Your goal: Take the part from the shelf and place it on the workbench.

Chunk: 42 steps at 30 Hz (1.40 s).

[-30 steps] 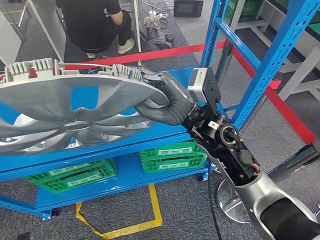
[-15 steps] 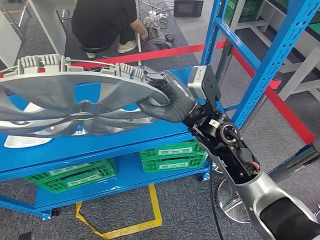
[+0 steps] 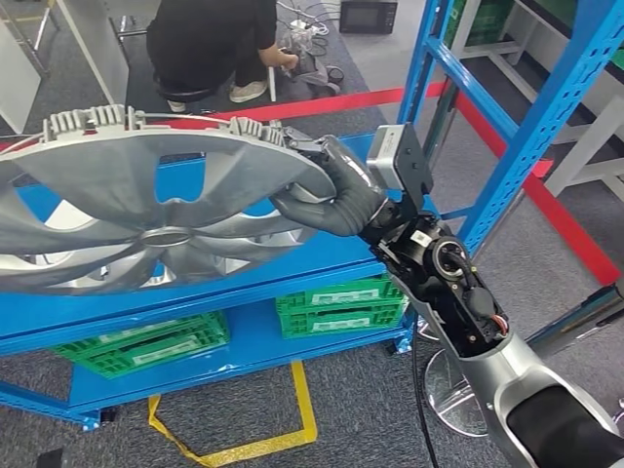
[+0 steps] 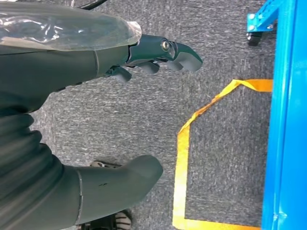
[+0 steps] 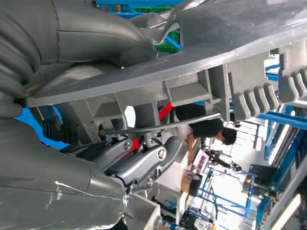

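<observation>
Gripping the rim of the big silver-grey plastic wheel-cover part (image 3: 147, 195) with my right hand (image 3: 331, 200), thumb under the dished face, fingers over the ribbed back edge. Part sits tilted above the blue steel shelf deck (image 3: 220, 283), its 9 o'clock side cut off by the head view's edge; whether its underside touches the deck I cannot tell. From the right wrist, fingers (image 5: 145, 163) curl onto the rim clips, their tips partly hidden by part ribs. My left hand (image 4: 108, 110) hangs over the floor, fingers apart, thumb spread, holding nothing. Green plastic crates (image 3: 338, 304) sit on the lower shelf, partly hidden by the deck. Blue rack upright (image 3: 529, 117) at 2 o'clock. Grey carpet floor (image 3: 353, 409) with a yellow tape outline (image 3: 301, 419) at 6 o'clock, red tape line (image 3: 353, 100) at 12. A person in dark clothes (image 3: 206, 44) crouches at 12 o'clock, upper body cut off.
</observation>
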{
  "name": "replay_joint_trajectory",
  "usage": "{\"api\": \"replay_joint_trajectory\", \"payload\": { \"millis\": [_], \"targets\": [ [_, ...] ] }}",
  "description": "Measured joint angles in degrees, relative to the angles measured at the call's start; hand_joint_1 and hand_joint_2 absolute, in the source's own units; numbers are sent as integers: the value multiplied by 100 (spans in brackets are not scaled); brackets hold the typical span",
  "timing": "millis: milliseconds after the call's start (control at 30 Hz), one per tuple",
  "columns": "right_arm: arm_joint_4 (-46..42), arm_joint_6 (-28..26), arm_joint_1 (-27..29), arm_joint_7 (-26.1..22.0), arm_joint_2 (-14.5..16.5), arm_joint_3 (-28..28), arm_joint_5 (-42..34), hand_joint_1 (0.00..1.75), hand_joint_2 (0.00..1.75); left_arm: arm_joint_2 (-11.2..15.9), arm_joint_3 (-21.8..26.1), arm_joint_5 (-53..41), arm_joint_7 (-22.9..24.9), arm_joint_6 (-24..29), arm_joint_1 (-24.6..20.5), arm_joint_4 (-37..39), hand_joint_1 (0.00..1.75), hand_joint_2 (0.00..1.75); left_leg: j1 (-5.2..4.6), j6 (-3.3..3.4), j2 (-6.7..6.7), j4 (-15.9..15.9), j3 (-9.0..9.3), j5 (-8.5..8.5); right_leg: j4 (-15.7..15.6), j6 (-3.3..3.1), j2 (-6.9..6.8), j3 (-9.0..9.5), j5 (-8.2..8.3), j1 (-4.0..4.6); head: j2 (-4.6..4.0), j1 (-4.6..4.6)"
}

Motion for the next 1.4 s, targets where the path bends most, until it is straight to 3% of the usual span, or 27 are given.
{"api": "replay_joint_trajectory", "payload": {
  "millis": [67,100,133,167,233,300,400,467,500,567,600,633,667,700,767,800,867,967,1000,1100,1133,1167,1200,1267,1300,1333,1400],
  "targets": [
    [5,14,16,5,-1,-4,1,175,175,-4,-1,2,-2,-4,-4,0,0,175,-7,19,3,-4,18,-16,890,8,-8,-455,-375,-2,0,52],
    [15,23,32,8,-1,-5,3,175,175,-7,-1,4,-2,-8,-2,0,0,175,-10,20,1,-2,26,-24,1226,13,-9,-653,-461,-4,0,67],
    [27,32,46,10,-1,-5,6,175,175,-9,-1,7,-2,-11,3,0,0,175,-7,12,-6,1,37,-35,1341,15,-10,-751,-418,-5,0,79],
    [41,40,54,13,-1,-4,9,175,175,-11,-1,11,-3,-14,7,0,0,175,-1,-3,-17,8,55,-48,1193,13,-12,-720,-246,-9,0,97],
    [63,45,58,12,-1,-5,13,175,175,-14,-1,17,-5,-20,12,0,0,175,11,-57,-46,33,93,-90,394,7,-7,-402,249,-21,0,144],
    [76,45,54,5,1,-7,13,175,175,-14,-1,19,-10,-32,8,0,0,175,-3,-125,-72,72,89,-119,-212,-17,17,-158,494,-15,0,164],
    [101,47,53,-3,1,-18,20,175,175,-13,-1,17,-16,-46,16,0,0,175,8,-231,-93,63,69,-112,-316,-122,28,-135,500,15,0,122],
    [116,48,44,-13,1,-28,26,175,175,-14,-2,13,-18,-54,16,0,0,175,27,-290,-70,235,-7,-238,-349,-202,12,-117,524,11,0,81],
    [121,48,38,-21,2,-32,26,175,175,-13,-3,10,-18,-56,10,0,0,175,30,-307,-53,498,-131,-385,-365,-231,-1,-108,534,4,0,40],
    [140,56,30,-34,2,-38,33,175,175,-10,-5,8,-14,-60,6,0,0,175,27,-326,-27,1321,-535,-747,-367,-263,-28,-110,529,25,0,-44],
    [155,66,32,-38,2,-38,45,175,175,-11,-5,8,-12,-61,10,0,0,175,27,-330,-26,1674,-722,-856,-366,-273,-40,-110,524,37,0,-70],
    [171,76,35,-39,2,-37,66,175,175,-13,-5,8,-9,-62,14,0,0,175,26,-324,-25,1842,-826,-862,-365,-279,-49,-107,519,48,0,-83],
    [185,87,36,-40,2,-37,89,175,175,-14,-6,8,-7,-63,16,0,0,175,23,-308,-23,1762,-810,-755,-365,-283,-56,-101,512,56,0,-91],
    [196,94,36,-43,2,-37,106,175,175,-13,-7,8,-7,-64,15,0,0,175,18,-281,-17,1455,-677,-562,-365,-282,-62,-90,505,62,0,-96],
    [208,98,29,-53,2,-40,119,175,175,-5,-8,8,-7,-66,6,0,0,175,-20,-210,41,599,-272,-180,-358,-261,-72,-69,478,83,0,-109],
    [213,98,26,-61,2,-42,118,175,175,-1,-9,8,-8,-65,-2,0,0,175,-43,-181,72,301,-130,-84,-355,-241,-78,-64,463,95,0,-111],
    [224,99,23,-72,2,-46,118,175,175,3,-12,8,-7,-64,-14,1,0,175,-87,-143,88,103,-42,-75,-358,-187,-98,-55,438,114,0,-109],
    [234,110,13,-78,2,-52,120,175,175,4,-24,9,-6,-63,-15,1,0,175,-60,-71,42,73,-13,-71,-247,-90,-119,-88,314,95,0,-86],
    [240,117,4,-79,2,-55,120,175,175,4,-28,10,-6,-62,-16,1,0,175,-46,-41,32,59,2,-69,-22,-62,-109,-186,178,89,0,-61],
    [282,135,-2,-75,2,-56,120,175,175,-3,-37,17,-5,-55,-13,2,0,175,-49,12,-7,60,20,-87,1189,-12,-84,-761,-341,78,0,22],
    [301,138,2,-68,2,-56,121,175,175,-7,-39,19,-4,-55,-9,2,0,175,-51,16,-26,62,27,-93,1433,-3,-83,-896,-381,74,0,38],
    [320,140,5,-59,2,-56,122,175,175,-9,-40,21,-3,-55,-5,2,0,175,-52,15,-48,63,39,-101,1433,-2,-82,-920,-295,69,0,57],
    [335,141,3,-50,2,-56,124,175,175,-11,-43,21,-2,-55,-2,2,0,175,-51,10,-74,66,59,-111,1193,-8,-79,-829,-103,63,0,79],
    [355,140,-10,-40,2,-60,124,175,175,-17,-49,21,-1,-54,0,2,0,175,-60,-20,-124,79,99,-143,356,-43,-37,-461,347,62,0,123],
    [361,138,-22,-40,2,-63,124,175,175,-19,-52,21,2,-52,-3,2,0,175,-67,-41,-145,91,100,-156,-1,-67,-11,-289,465,65,0,137],
    [364,136,-31,-44,2,-66,123,175,175,-21,-57,21,5,-51,-4,3,0,175,-73,-67,-160,99,89,-159,-209,-92,11,-188,507,73,0,143],
    [376,135,-38,-42,2,-68,122,175,175,-20,-70,23,14,-46,5,4,0,175,-78,-122,-180,98,57,-146,-310,-144,16,-131,481,79,0,134]
  ]
}}
